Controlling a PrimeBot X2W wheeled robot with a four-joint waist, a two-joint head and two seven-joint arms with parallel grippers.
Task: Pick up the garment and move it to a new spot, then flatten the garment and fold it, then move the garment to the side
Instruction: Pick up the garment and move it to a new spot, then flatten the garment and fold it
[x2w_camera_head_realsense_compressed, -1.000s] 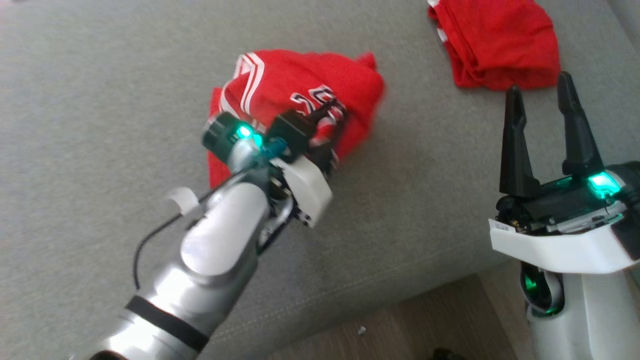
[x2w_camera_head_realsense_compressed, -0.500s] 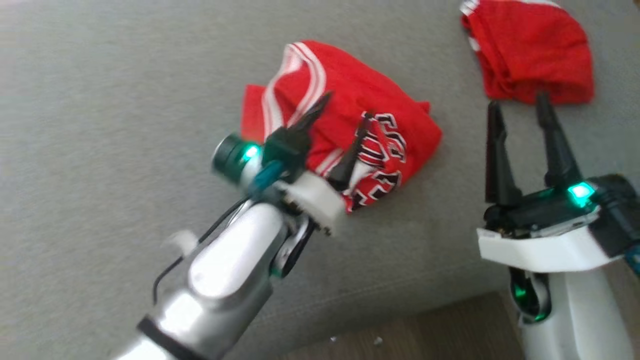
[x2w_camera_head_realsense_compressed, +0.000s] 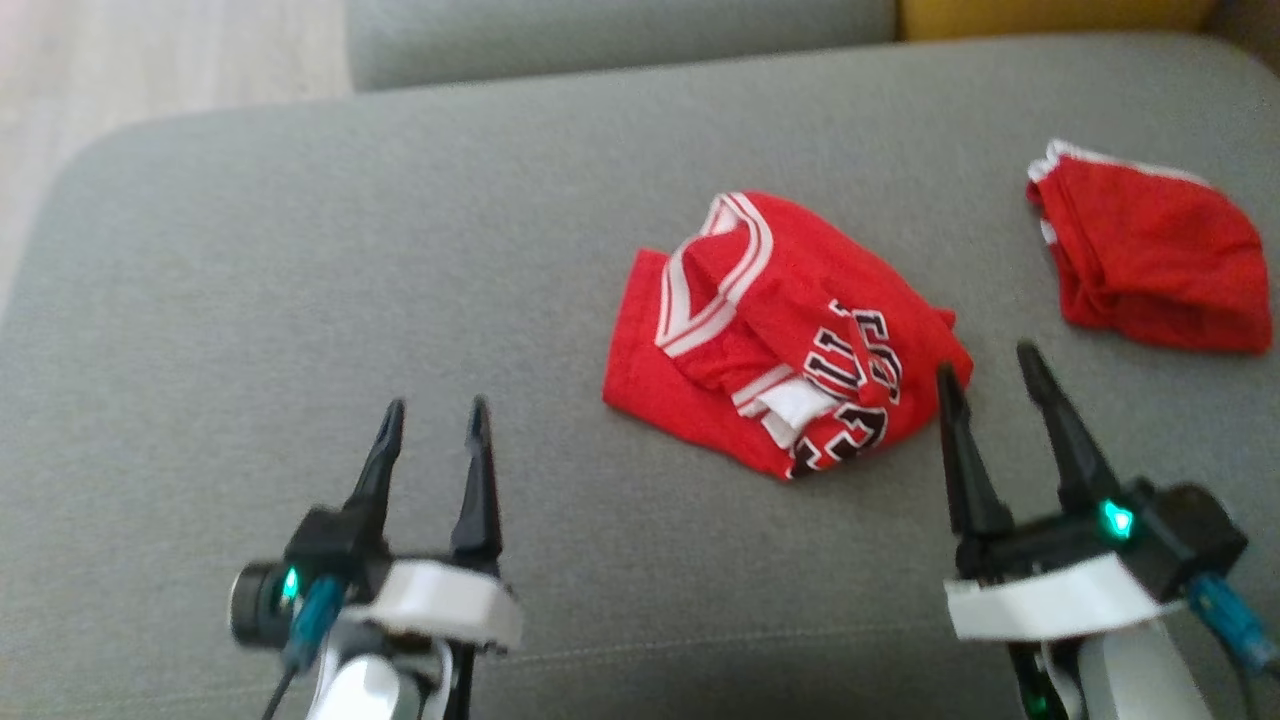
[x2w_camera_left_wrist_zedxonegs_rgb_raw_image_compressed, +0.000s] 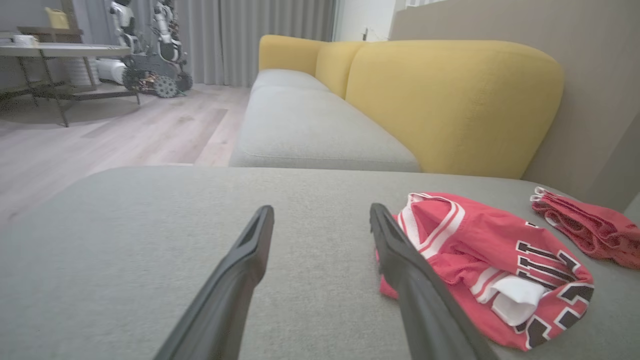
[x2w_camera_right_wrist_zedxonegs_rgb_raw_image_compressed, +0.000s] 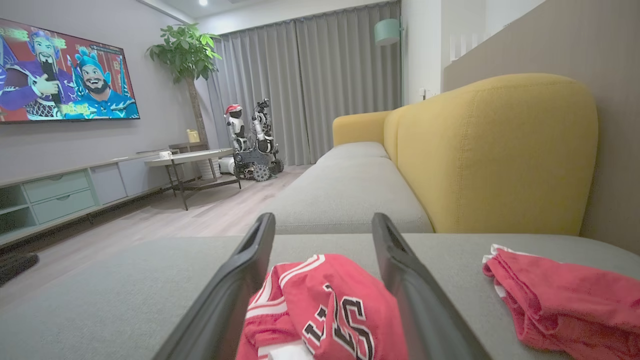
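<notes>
The garment (x2w_camera_head_realsense_compressed: 780, 340), a red jersey with white trim and black lettering, lies crumpled on the grey sofa cushion (x2w_camera_head_realsense_compressed: 300, 300). My left gripper (x2w_camera_head_realsense_compressed: 437, 405) stands open and holds nothing, off to the left of the jersey and nearer the cushion's front. In the left wrist view the garment (x2w_camera_left_wrist_zedxonegs_rgb_raw_image_compressed: 480, 250) lies to the right of that gripper (x2w_camera_left_wrist_zedxonegs_rgb_raw_image_compressed: 321, 207), just beyond its right finger. My right gripper (x2w_camera_head_realsense_compressed: 985, 360) is open too, its fingertips close to the jersey's right edge. The right wrist view has the garment (x2w_camera_right_wrist_zedxonegs_rgb_raw_image_compressed: 325, 300) low between the right gripper's (x2w_camera_right_wrist_zedxonegs_rgb_raw_image_compressed: 324, 216) spread fingers.
A second red cloth (x2w_camera_head_realsense_compressed: 1150, 260) lies bunched at the cushion's right. Behind stand a yellow backrest (x2w_camera_left_wrist_zedxonegs_rgb_raw_image_compressed: 450, 100) and another grey seat (x2w_camera_left_wrist_zedxonegs_rgb_raw_image_compressed: 310, 130). Wooden floor, a low table (x2w_camera_right_wrist_zedxonegs_rgb_raw_image_compressed: 190, 157) and a parked wheeled robot (x2w_camera_right_wrist_zedxonegs_rgb_raw_image_compressed: 252, 140) are off the cushion's left end.
My left gripper opened, let go of the jersey and drew back to the lower left. The jersey now rests loose on the cushion. The head camera has shifted.
</notes>
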